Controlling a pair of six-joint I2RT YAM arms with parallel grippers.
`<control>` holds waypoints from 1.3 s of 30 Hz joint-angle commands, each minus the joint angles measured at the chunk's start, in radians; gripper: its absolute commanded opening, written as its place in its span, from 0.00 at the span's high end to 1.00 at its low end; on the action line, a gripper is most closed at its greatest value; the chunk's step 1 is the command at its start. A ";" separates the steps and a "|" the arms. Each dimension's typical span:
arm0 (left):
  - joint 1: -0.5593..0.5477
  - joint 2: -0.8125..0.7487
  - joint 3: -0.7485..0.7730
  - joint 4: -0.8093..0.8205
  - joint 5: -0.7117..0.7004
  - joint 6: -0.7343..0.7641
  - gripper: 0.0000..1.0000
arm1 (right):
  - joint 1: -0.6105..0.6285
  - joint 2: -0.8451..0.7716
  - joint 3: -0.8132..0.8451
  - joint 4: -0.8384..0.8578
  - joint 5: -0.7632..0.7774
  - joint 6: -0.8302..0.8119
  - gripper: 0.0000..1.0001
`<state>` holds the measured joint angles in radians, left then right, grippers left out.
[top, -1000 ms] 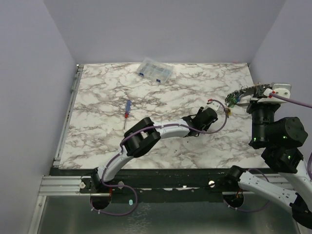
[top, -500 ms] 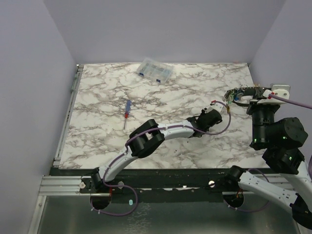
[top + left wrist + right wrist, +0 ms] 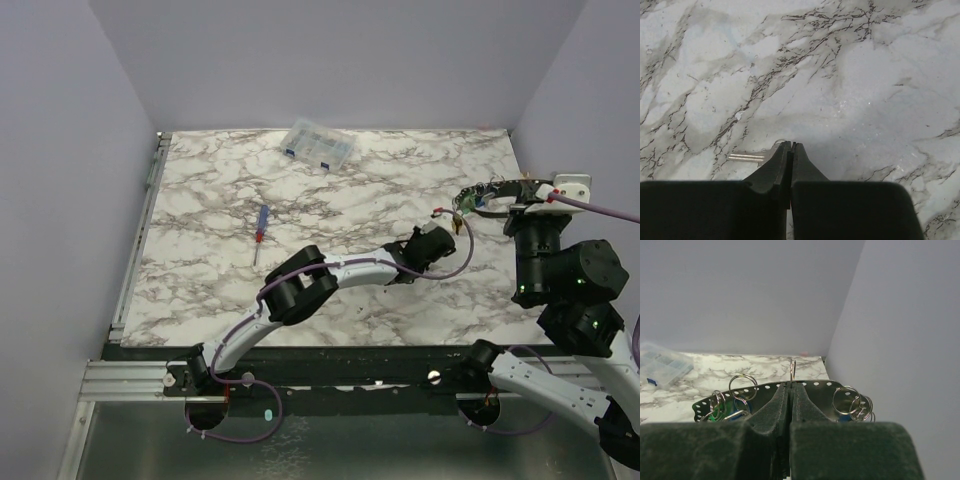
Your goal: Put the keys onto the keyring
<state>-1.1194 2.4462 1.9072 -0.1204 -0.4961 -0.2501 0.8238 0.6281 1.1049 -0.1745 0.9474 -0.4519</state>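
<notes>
White desk, dark grey marble veins everywhere. Red-and-blue screwdriver centre left. Clear box up top, blue flecks inside. Left claw black, right claw black. Dull grey keyring; keys flashing green, blue.

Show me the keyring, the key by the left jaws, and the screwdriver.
keyring [image 3: 817, 390], right wrist view, perforated band.
key [image 3: 744, 157], left wrist view, silver blade.
screwdriver [image 3: 260, 230], top external view, handle.
</notes>
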 commanded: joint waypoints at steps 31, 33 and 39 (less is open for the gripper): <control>0.107 -0.913 -0.988 0.441 0.538 0.038 1.00 | 0.002 0.045 0.015 -0.067 -0.210 0.077 1.00; 0.113 -0.988 -1.033 0.442 0.597 0.081 1.00 | 0.001 0.038 -0.010 -0.067 -0.231 0.082 1.00; 0.126 -1.258 -1.110 0.394 0.647 0.130 1.00 | 0.001 0.016 -0.072 -0.069 -0.319 0.117 1.00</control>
<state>-1.0012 1.3567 0.8200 0.2829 0.0738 -0.1741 0.8238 0.6617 1.0649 -0.2401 0.7258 -0.3664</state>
